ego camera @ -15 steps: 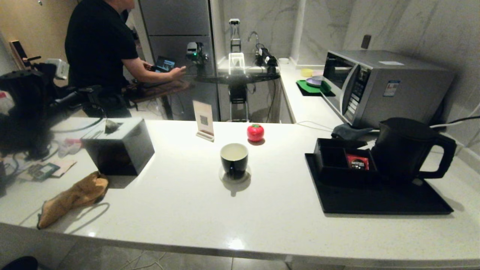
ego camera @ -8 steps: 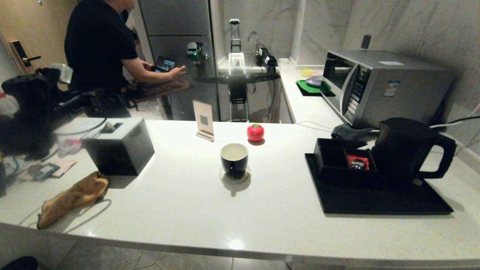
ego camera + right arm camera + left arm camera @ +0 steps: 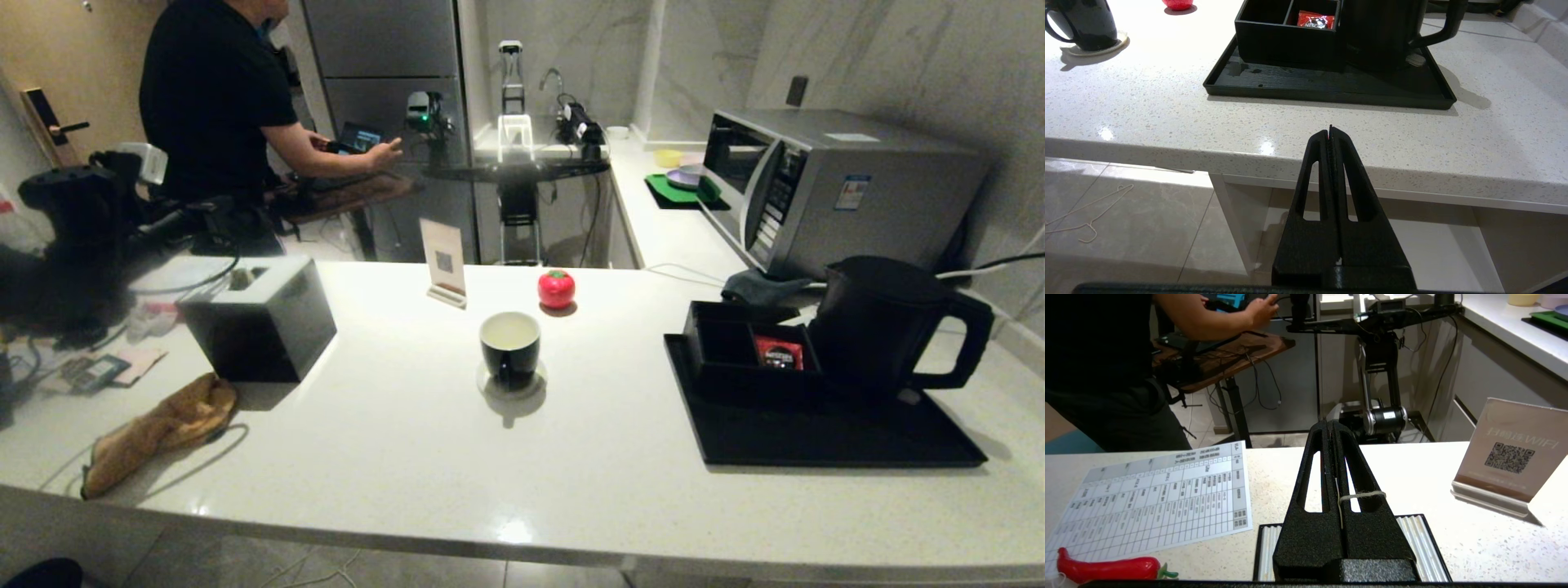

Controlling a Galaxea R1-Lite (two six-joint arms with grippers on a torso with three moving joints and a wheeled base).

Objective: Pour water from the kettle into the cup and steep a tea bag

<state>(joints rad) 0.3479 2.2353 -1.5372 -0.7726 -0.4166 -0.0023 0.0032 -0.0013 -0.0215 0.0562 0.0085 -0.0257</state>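
While nothing is gripped yet, the kettle (image 3: 886, 322) is seen standing upright on the black tray (image 3: 824, 437) at the right end of the surface (image 3: 457, 465), just beside the low compartment box (image 3: 747, 351), which holds a red sachet (image 3: 777, 352). Its loop handle (image 3: 959, 343) is turned toward the right edge of the surface, its body toward the box.

The cup (image 3: 510, 347) is set on a pale coaster near the middle of the surface, well apart from the tray, w/ a red tomato-shaped item (image 3: 556, 288) behind it. Its inside reads pale; whether water is already in it cannot be told.

The right gripper (image 3: 1331, 130) is held above and in front of the near edge of the surface, jaws pressed together w/ nothing between them, pointed toward the tray. The kettle lies ahead of it and slightly right, handle on that same side, so the right arm is judged the nearer one for the grasp; the jaws would need opening first, approx. across the handle's upright bar.

The left gripper (image 3: 1333, 428) is at the far left end, above a ribbed box top (image 3: 1423, 547), facing a QR sign (image 3: 1508, 457) and a printed sheet (image 3: 1155, 494). Its jaws are closed too; a thin string (image 3: 1359, 495) is looped round one of them, but no tea bag can be made out. It is well apart from the kettle, w/ the cup between.
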